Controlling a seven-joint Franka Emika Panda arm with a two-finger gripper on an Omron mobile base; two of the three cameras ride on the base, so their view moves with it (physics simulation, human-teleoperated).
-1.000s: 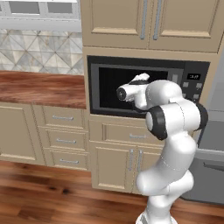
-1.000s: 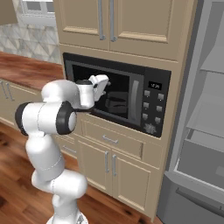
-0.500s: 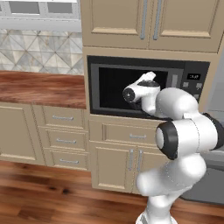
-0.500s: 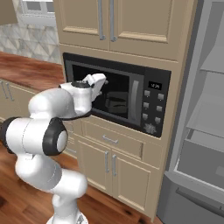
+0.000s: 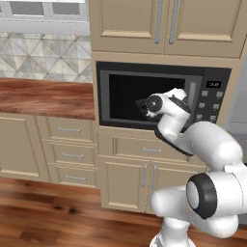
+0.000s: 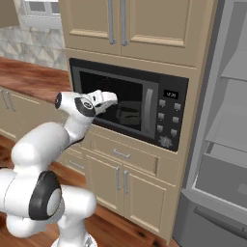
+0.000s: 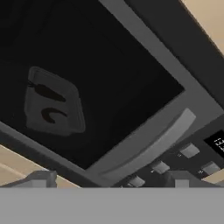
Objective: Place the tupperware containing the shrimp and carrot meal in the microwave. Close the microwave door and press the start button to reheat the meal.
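The microwave door [image 6: 116, 103] is shut, the tupperware [image 7: 53, 108] dim behind its glass. The gripper [image 7: 109, 178], near the door, stands open and empty.

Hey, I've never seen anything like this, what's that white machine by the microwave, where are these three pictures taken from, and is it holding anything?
It is a rendered kitchen. The white machine is a robot arm on a driving base. Two pictures come from cameras on the base, behind the arm to its left and right; the third looks along its gripper. The microwave is built into the cabinets, and the microwave door is closed. Through the dark glass a tupperware sits inside. The button panel is right of the door, the bar handle beside it. The gripper is open and holds nothing, close in front of the door.
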